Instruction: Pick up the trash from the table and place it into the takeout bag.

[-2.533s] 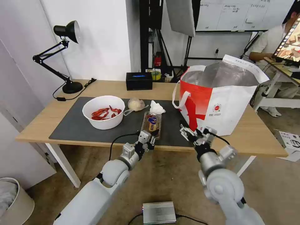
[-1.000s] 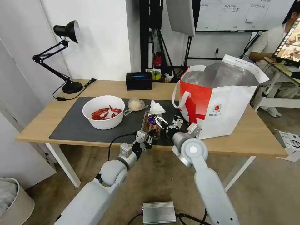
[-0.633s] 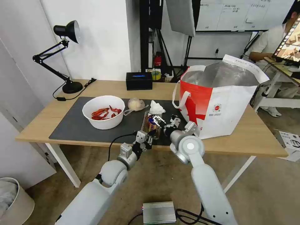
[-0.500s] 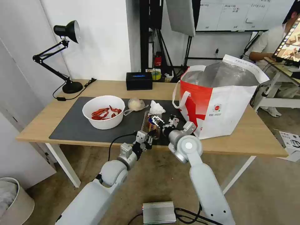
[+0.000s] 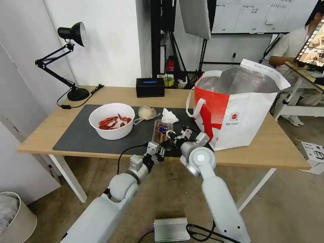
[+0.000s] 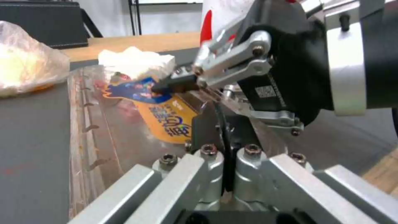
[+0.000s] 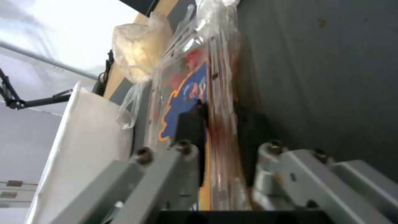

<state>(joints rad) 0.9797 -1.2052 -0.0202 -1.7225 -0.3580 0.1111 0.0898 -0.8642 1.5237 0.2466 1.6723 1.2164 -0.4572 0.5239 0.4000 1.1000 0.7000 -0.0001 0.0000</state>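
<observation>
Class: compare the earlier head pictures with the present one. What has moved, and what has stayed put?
The right gripper swung from beside the takeout bag leftward to the clear tray, and its fingers now straddle the tray's edge. The left gripper stayed by the table's front edge. Bowl, tissue and small bag stayed put.

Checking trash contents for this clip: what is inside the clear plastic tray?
Inside the clear plastic tray lie reddish scraps, under a blue and orange printed label on the lid. The right gripper straddles one side wall, covering part of the contents.
</observation>
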